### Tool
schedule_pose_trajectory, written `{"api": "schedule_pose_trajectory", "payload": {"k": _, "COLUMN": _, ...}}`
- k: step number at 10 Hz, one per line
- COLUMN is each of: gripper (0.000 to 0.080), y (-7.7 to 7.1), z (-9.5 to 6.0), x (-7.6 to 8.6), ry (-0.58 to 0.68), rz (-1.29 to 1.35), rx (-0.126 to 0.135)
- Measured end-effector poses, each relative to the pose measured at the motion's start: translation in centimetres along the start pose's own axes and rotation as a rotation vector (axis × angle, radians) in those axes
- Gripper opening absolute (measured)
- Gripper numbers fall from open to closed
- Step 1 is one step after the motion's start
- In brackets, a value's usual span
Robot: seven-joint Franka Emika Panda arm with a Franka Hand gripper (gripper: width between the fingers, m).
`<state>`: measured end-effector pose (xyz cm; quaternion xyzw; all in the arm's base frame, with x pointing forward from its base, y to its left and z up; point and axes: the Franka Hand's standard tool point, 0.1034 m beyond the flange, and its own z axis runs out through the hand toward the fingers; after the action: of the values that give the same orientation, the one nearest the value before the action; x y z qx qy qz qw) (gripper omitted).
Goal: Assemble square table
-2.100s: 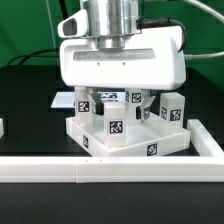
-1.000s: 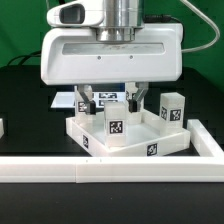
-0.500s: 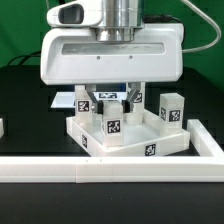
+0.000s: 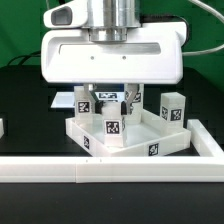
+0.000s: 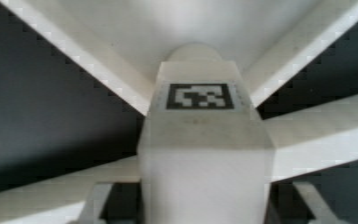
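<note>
The square table's tabletop lies right under our gripper, apparently clenched on a leg block whose top it hides.

1. No words, brands or numbers can be read anywhere.
2. Black-and-white square tags, bearing no letters, sit on the tabletop rim and the leg blocks, centre and right of the frame.
</note>
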<state>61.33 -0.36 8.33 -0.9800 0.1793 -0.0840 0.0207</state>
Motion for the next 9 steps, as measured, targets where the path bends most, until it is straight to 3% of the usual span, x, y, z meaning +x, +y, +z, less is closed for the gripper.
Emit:
{"api": "schedule_pose_trajectory", "payload": {"k": 5, "gripper": 0.0290, "y": -0.7, "z": 0.1, "x": -0.2, "ry": 0.039, "rz": 0.530, "rx": 0.036}}
{"api": "schedule_pose_trajectory", "payload": {"k": 9, "gripper": 0.0292, "y": -1.3, "z": 0.1, "x": -0.8, "ry": 0.048, "rz": 0.905, "rx": 0.041}}
